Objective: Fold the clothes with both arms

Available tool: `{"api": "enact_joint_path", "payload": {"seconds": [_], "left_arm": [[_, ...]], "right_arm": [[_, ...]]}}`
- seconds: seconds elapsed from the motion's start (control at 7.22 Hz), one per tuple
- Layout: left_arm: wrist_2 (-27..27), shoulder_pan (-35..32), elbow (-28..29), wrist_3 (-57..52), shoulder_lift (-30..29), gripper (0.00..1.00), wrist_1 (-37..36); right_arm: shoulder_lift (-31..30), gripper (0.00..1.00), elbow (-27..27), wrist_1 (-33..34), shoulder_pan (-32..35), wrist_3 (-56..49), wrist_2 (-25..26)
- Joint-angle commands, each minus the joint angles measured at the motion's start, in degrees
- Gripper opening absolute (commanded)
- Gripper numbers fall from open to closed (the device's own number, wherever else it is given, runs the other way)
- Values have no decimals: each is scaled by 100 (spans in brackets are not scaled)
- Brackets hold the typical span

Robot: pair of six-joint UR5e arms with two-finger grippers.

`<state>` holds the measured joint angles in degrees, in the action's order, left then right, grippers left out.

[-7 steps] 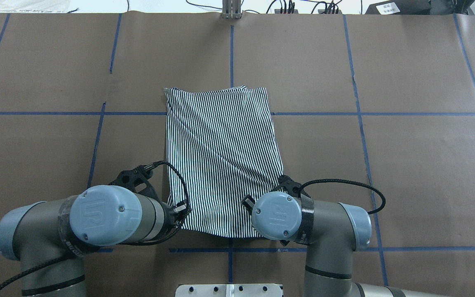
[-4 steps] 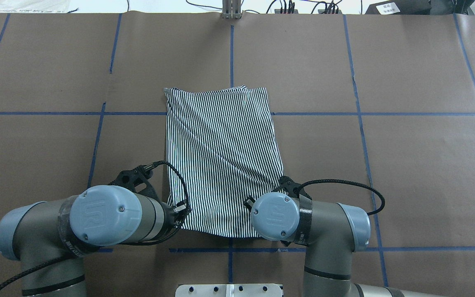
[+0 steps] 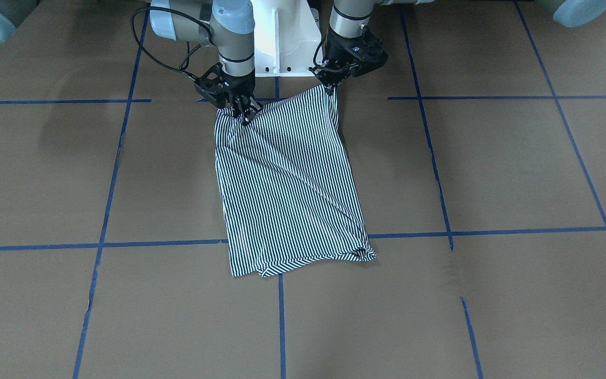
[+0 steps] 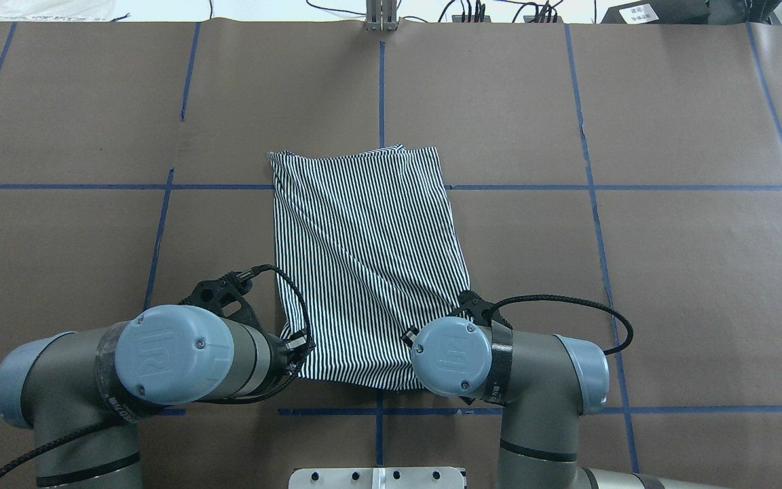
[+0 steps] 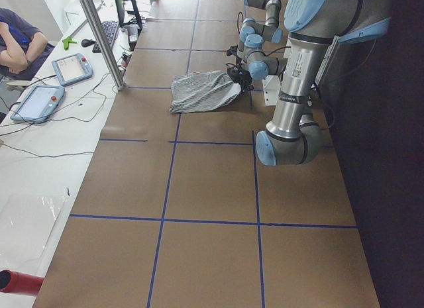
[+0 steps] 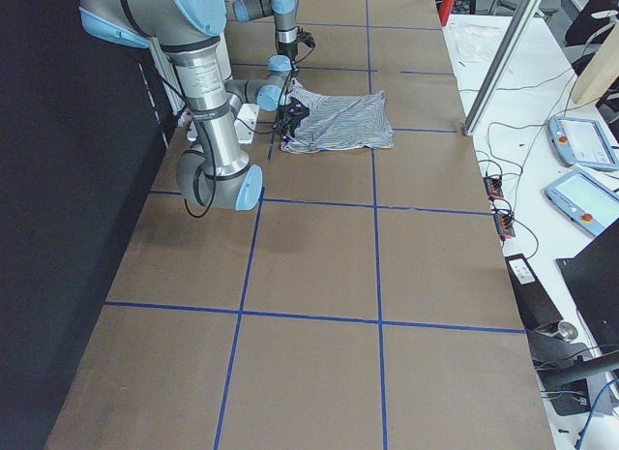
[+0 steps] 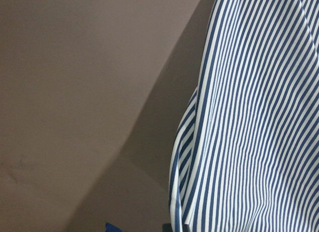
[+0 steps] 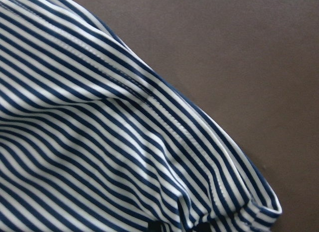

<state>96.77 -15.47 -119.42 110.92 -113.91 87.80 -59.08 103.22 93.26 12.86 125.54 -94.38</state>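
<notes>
Left black two-finger gripper [image 3: 330,88] clamps a near corner of thin-striped navy-and-white polo shirt [image 3: 287,184], lifted slightly, and right black two-finger gripper is closing on the other, likely to fold it toward its far edge.

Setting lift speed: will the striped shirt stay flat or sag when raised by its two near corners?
Probably sags: the striped shirt creases diagonally between the left tool and right tool. Likely light; the thin fabric bunches where pinched. Its far end may drag along the table.
</notes>
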Motion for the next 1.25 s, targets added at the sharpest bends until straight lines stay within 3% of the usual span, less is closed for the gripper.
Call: {"api": "enact_joint_path", "payload": {"seconds": [0.0, 0.42, 0.69, 0.97, 1.11], "left_arm": [[0, 0, 6, 0, 0, 0, 0], [9, 0, -3, 0, -17, 0, 0], [-9, 9, -230, 0, 17, 0, -18], [-44, 427, -581, 26, 35, 0, -427], [-53, 700, -713, 79, 44, 0, -466]], "right_arm": [[-7, 0, 31, -1, -47, 14, 69], [54, 0, 92, -18, 5, -38, 26], [-50, 0, 512, -10, 32, -65, -18], [-60, 0, 742, -1, -195, -56, -53], [-60, 0, 839, -1, -257, -39, -332]]}}
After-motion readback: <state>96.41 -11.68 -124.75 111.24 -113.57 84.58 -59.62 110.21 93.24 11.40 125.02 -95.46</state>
